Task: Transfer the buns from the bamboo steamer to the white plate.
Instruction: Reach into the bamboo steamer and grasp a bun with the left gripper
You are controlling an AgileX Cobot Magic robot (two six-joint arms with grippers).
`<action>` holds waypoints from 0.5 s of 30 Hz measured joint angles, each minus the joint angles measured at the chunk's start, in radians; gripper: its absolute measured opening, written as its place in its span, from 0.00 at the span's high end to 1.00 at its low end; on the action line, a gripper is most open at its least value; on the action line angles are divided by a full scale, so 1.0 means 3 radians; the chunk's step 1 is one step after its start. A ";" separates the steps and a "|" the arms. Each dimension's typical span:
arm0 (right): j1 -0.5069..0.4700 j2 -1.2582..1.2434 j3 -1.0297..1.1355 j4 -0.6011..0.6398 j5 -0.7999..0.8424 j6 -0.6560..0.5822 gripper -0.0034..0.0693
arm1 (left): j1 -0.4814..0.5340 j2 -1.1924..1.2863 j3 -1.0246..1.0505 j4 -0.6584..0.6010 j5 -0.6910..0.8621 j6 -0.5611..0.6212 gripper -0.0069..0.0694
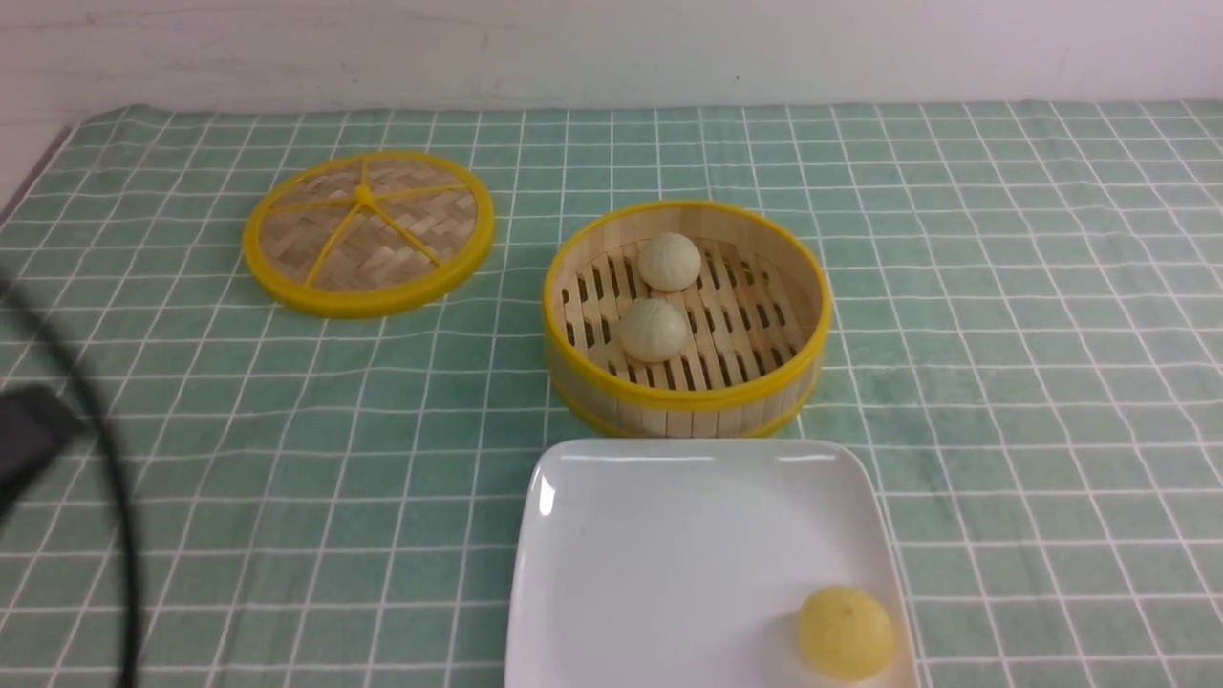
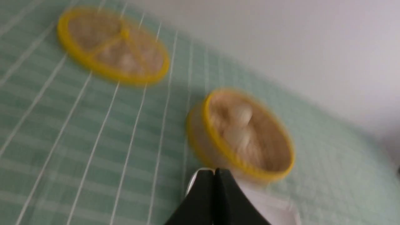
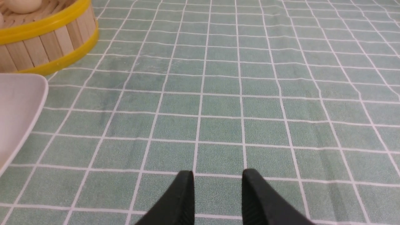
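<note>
Two pale cream buns lie in the bamboo steamer [image 1: 793,368] at the table's middle, one toward the back [image 1: 669,261] and one nearer [image 1: 654,330]. In front of the steamer lies the white plate [image 1: 650,535]. My left gripper [image 2: 214,172] is shut with nothing in it; its blurred wrist view looks over the steamer [image 2: 218,147], the buns [image 2: 239,125] and a plate corner [image 2: 272,209]. In the front view only a dark blurred part of the left arm [image 1: 33,435] shows at the left edge. My right gripper [image 3: 217,175] is open over bare cloth, to the right of the plate [image 3: 18,106] and steamer [image 3: 47,40].
A bright yellow bun [image 1: 846,633] sits on the plate's near right corner. The flat woven steamer lid [image 1: 368,229] lies at the back left. A green checked cloth [image 1: 1003,382] covers the table, and a white wall rises behind it.
</note>
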 joint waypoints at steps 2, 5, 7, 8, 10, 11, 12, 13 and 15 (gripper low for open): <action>0.0000 0.0000 0.0000 0.0000 0.0000 0.0000 0.62 | 0.0000 0.0524 -0.0136 -0.0052 0.0338 0.0084 0.91; 0.0000 0.0000 0.0000 0.0000 0.0000 0.0000 0.62 | 0.0000 0.1310 -0.0381 -0.0260 0.0703 0.0484 0.91; 0.0000 0.0000 0.0000 0.0000 0.0000 0.0000 0.62 | -0.0031 0.1921 -0.0626 -0.0663 0.0927 0.0976 0.91; 0.0000 0.0000 0.0000 0.0000 0.0000 0.0000 0.62 | -0.0075 0.2189 -0.0756 -0.0832 0.0987 0.1163 0.91; 0.0000 0.0000 0.0000 0.0000 0.0000 0.0000 0.62 | -0.0317 0.2755 -0.1104 -0.1250 0.1018 0.1586 0.91; 0.0000 0.0000 0.0000 0.0000 0.0000 0.0000 0.62 | -0.0443 0.2927 -0.1234 -0.1332 0.1004 0.1646 0.91; 0.0000 0.0000 0.0000 0.0000 0.0000 0.0000 0.62 | -0.0567 0.3132 -0.1403 -0.1396 0.0990 0.1685 0.91; 0.0000 0.0000 0.0000 0.0000 0.0000 0.0000 0.62 | -0.0686 0.3323 -0.1571 -0.1430 0.0975 0.1700 0.91; 0.0000 0.0000 0.0000 -0.0003 0.0000 0.0000 0.62 | -0.0863 0.3623 -0.1869 -0.1434 0.0923 0.1701 0.91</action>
